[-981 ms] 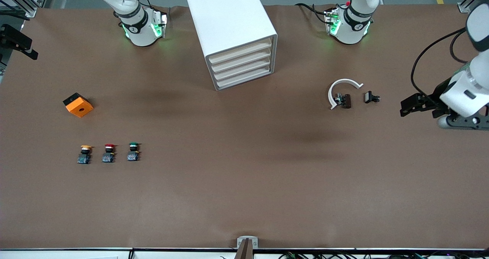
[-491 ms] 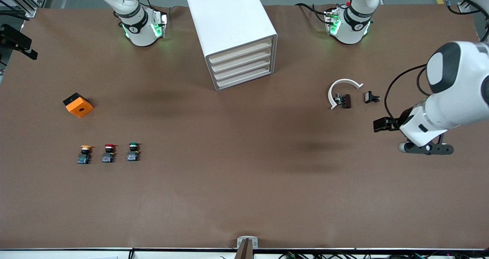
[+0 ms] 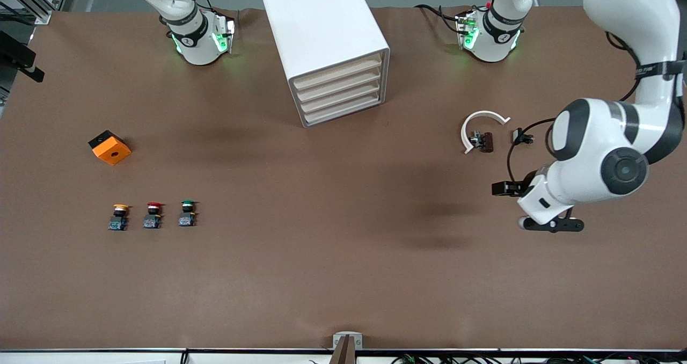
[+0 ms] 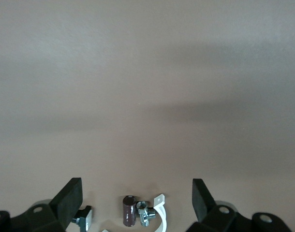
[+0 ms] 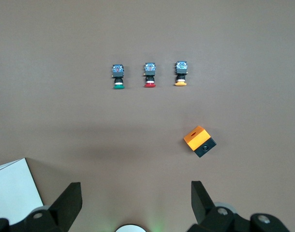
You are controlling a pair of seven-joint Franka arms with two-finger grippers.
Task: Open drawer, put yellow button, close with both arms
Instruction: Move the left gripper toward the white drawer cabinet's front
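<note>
The white cabinet (image 3: 327, 36) stands between the two arm bases, and its uppermost drawer (image 3: 337, 74) is shut, like the three below it. The yellow button (image 3: 119, 215) stands toward the right arm's end of the table, nearer the front camera, beside a red-capped one (image 3: 153, 214) and a green-capped one (image 3: 187, 212). It also shows in the right wrist view (image 5: 181, 73). My left gripper (image 3: 503, 188) is open and empty in the air over bare table near a white clip (image 3: 480, 128); it shows in the left wrist view (image 4: 136, 195). My right gripper (image 5: 135, 200) is open and empty, high over the table beside the cabinet; the front view shows it at the left edge.
An orange and black box (image 3: 110, 147) lies farther from the front camera than the buttons. A brown cylinder (image 4: 129, 216) lies against the white clip, with a small black part (image 3: 523, 137) beside them. The cabinet's corner (image 5: 12, 193) shows in the right wrist view.
My left arm has swung in from its end of the table toward the middle, and its gripper now hangs near the white clip. The right arm has moved slightly.
</note>
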